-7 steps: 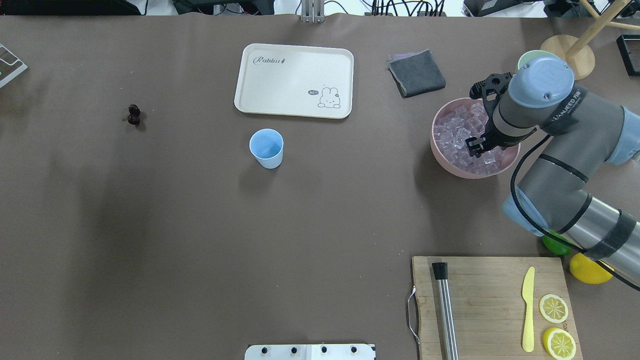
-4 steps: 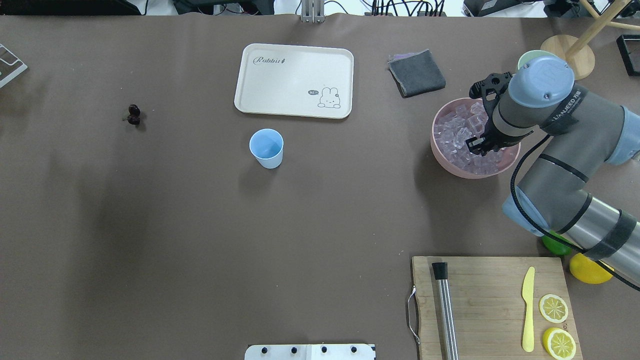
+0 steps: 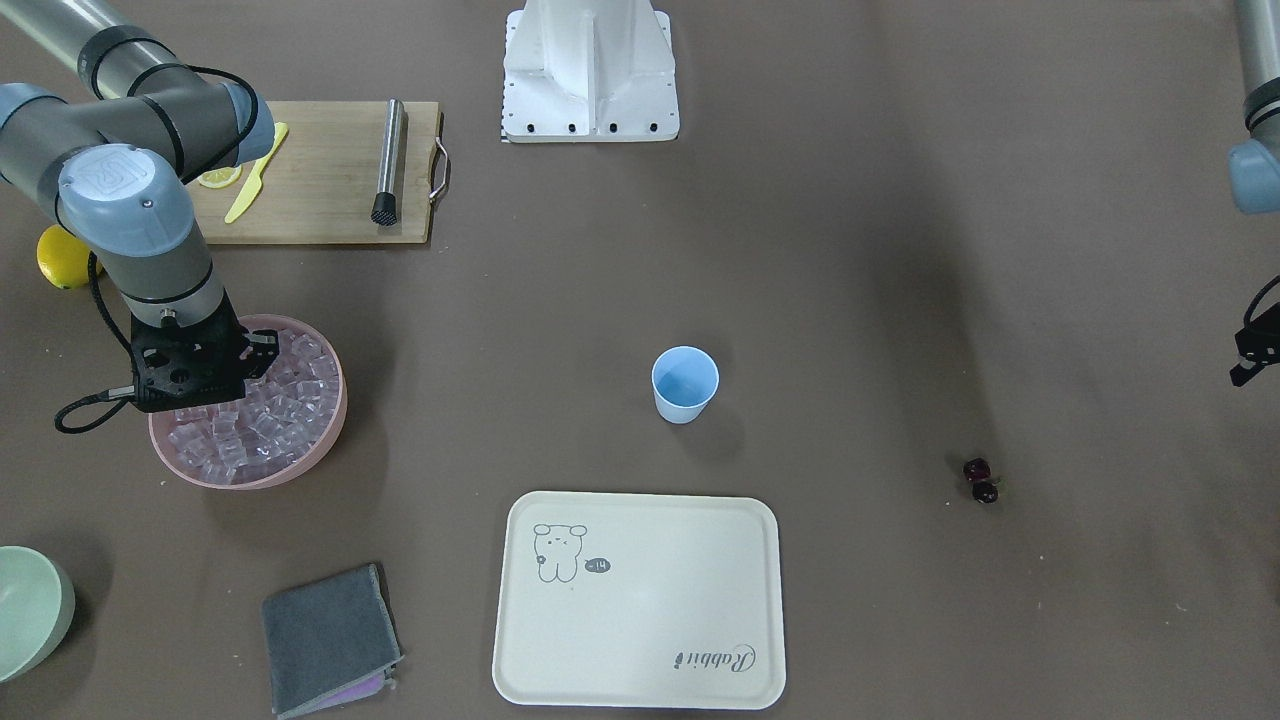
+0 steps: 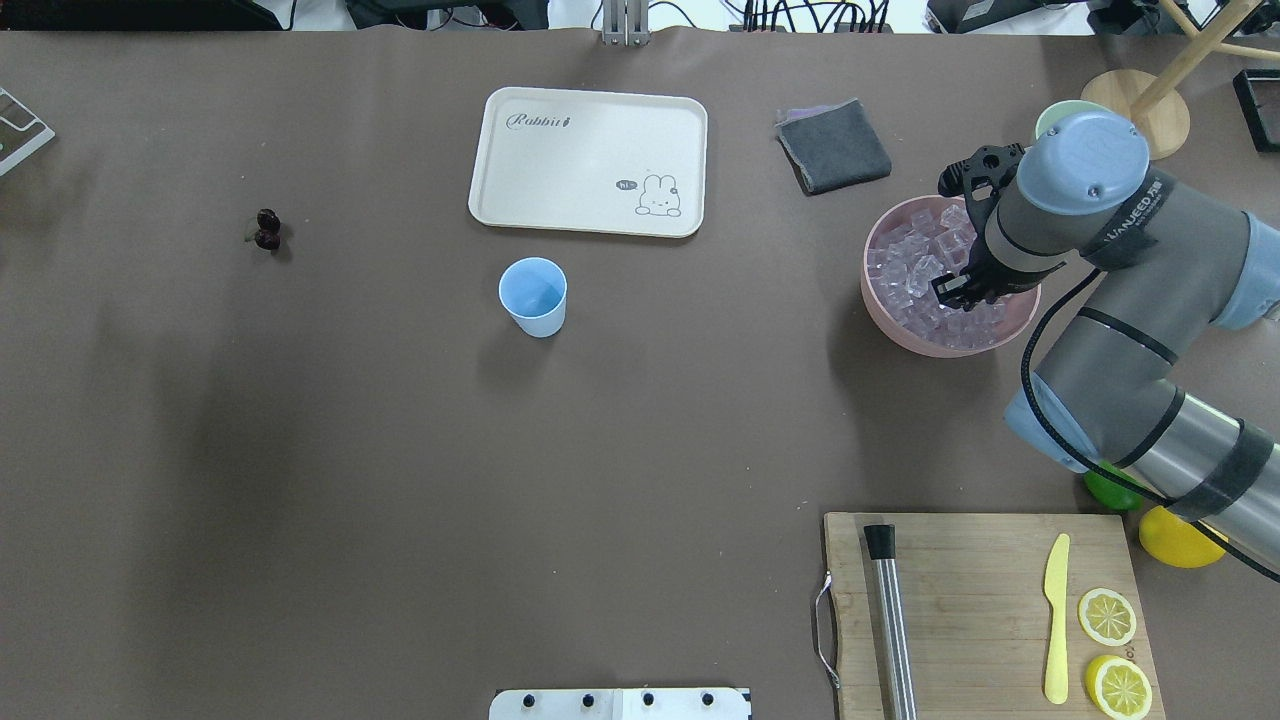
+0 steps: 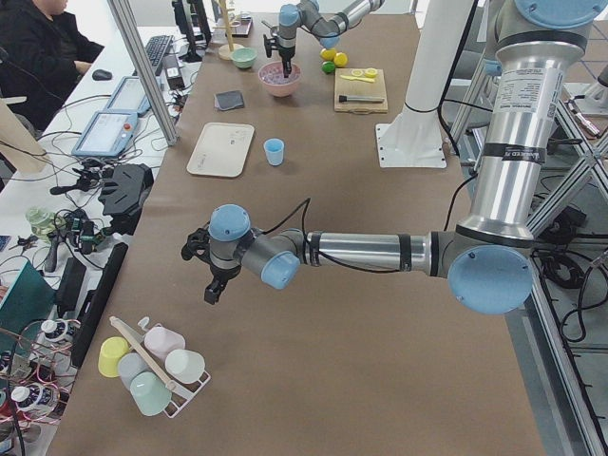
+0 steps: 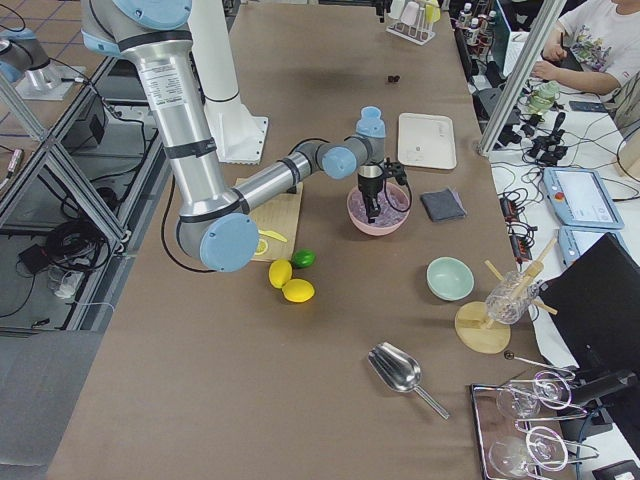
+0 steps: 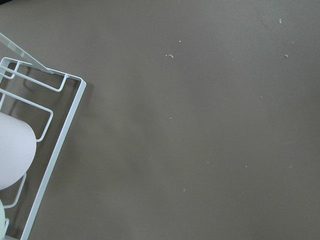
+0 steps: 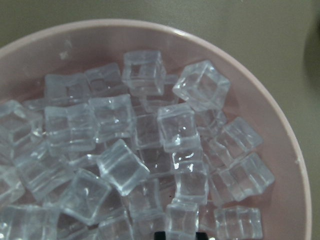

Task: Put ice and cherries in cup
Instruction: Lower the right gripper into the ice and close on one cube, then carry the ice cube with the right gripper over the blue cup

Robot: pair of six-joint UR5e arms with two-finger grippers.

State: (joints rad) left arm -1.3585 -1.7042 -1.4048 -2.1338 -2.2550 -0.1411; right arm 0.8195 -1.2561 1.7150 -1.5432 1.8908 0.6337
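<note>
The desk (image 4: 300, 450) ran past the overhead view's edges. The right tool (image 4: 952, 290) dipped into the pink bowl (image 4: 880, 318), its tips buried among the ice (image 8: 120, 167); clenched or released, I cannot tell. The left tool (image 3: 1252, 352) was cut off at the front view's edge, its state unreadable too. The cup (image 4: 533, 297) stood upright at the bowl's 9 o'clock, open desk between them. The cherries (image 4: 267, 229) lay farther out at 9, well apart.

Bare table (image 4: 720, 330) runs from bowl (image 4: 880, 318) to cup (image 4: 533, 296); tray (image 4: 588, 160) lies just beyond cup; cherries (image 4: 267, 229) sit apart, approachable from every side; right arm (image 4: 1100, 230) overhangs bowl.
</note>
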